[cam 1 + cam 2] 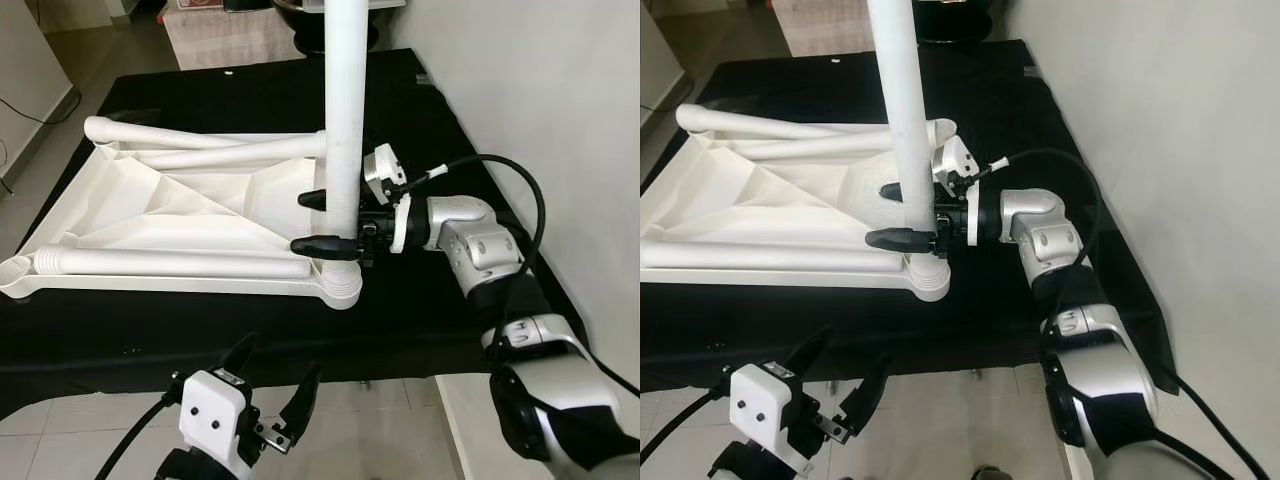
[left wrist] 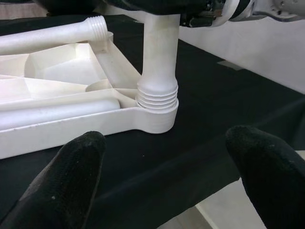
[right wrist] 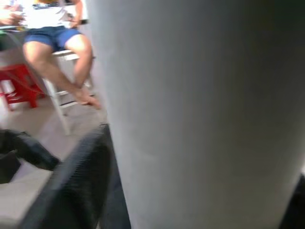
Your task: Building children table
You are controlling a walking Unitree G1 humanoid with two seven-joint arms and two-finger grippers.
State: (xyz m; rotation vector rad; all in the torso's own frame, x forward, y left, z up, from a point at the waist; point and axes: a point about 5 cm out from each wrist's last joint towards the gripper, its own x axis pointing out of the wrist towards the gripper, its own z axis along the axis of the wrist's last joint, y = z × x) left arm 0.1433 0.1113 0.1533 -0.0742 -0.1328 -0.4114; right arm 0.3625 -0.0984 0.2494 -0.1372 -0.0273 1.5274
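We are seeing the white tabletop (image 1: 180, 215) lying upside down on the black cloth (image 1: 420, 320). The upright leg (image 1: 343, 110) is standing in its corner socket, our right gripper (image 1: 318, 222) fingers clamping it. Our left gripper (image 1: 270, 385) is hovering below, fingers apart.

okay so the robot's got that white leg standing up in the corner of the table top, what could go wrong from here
The right pincer grips the upright leg low down, just above its threads, so the long part above could tip or cross-thread in the corner socket. The upturned table top lies unheld on the black mat; twisting the leg might drag it. The left pincer, open, hovers off the mat's edge and steadies nothing.
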